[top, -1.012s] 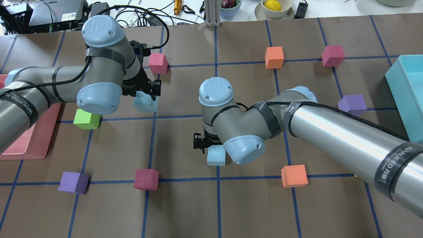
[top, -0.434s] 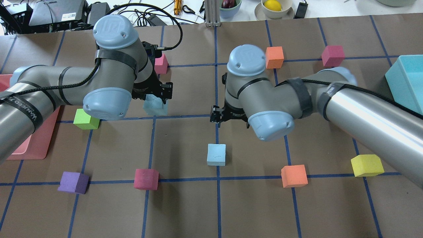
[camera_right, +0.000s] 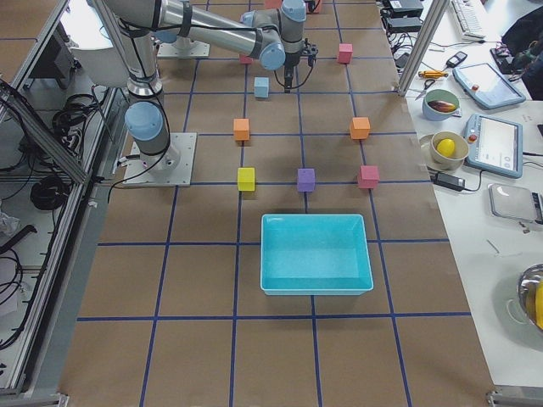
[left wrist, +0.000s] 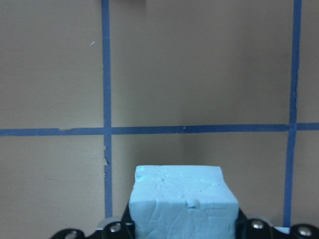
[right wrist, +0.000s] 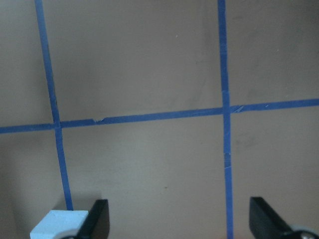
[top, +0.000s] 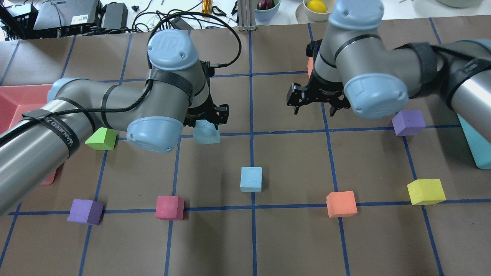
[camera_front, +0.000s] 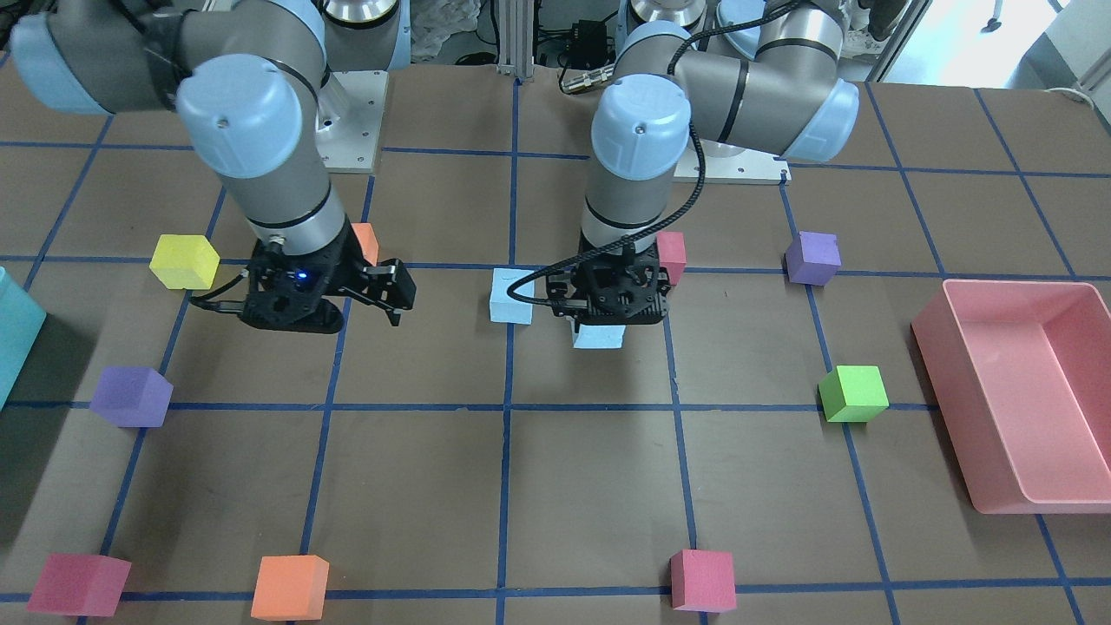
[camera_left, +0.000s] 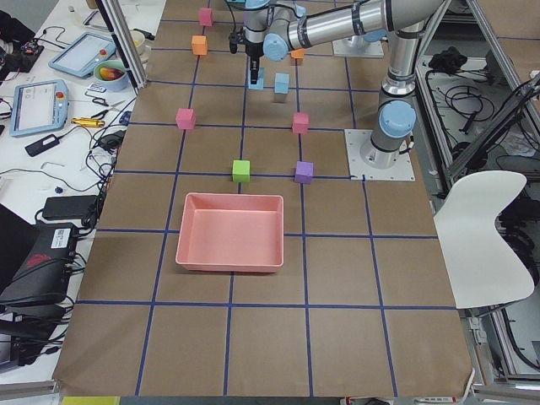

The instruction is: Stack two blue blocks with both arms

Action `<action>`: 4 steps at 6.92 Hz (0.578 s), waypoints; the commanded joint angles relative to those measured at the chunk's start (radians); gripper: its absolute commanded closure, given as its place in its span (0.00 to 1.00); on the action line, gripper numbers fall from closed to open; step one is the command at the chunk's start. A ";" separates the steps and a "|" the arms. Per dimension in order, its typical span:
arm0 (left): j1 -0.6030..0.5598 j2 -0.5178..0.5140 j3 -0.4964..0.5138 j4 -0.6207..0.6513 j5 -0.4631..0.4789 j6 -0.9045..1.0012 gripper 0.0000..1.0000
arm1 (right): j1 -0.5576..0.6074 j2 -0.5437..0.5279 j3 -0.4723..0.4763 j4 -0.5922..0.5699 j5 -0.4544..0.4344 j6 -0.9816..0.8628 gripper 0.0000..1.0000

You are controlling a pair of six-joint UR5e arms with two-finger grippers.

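My left gripper (top: pixel 207 122) is shut on one pale blue block (top: pixel 206 132) and holds it above the table, left of centre. In the left wrist view this block (left wrist: pixel 182 204) sits between the jaws. In the front view it shows under the gripper (camera_front: pixel 599 336). The second blue block (top: pixel 251 179) rests alone on the table, right of and nearer than the held one; it also shows in the front view (camera_front: pixel 510 296). My right gripper (top: pixel 314 111) is open and empty, raised at the far right, well apart from both blocks. The right wrist view shows its spread fingers (right wrist: pixel 97 219).
A pink tray (top: pixel 15 103) lies at the left edge and a teal bin (top: pixel 475 145) at the right edge. Loose cubes lie around: green (top: pixel 101 138), purple (top: pixel 85 211), magenta (top: pixel 169 207), orange (top: pixel 341 204), yellow (top: pixel 425 191), purple (top: pixel 409 122).
My right gripper has left the blue block on the table and moved up and away to the far right. My left gripper has carried its blue block rightward, toward the centre.
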 commanded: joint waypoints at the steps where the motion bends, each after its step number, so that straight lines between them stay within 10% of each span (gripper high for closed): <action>1: -0.117 -0.015 -0.008 -0.005 -0.003 -0.135 0.73 | -0.050 -0.006 -0.177 0.201 -0.006 -0.016 0.00; 4: -0.169 -0.055 -0.022 0.005 -0.045 -0.177 0.73 | -0.079 -0.037 -0.195 0.194 -0.012 -0.123 0.00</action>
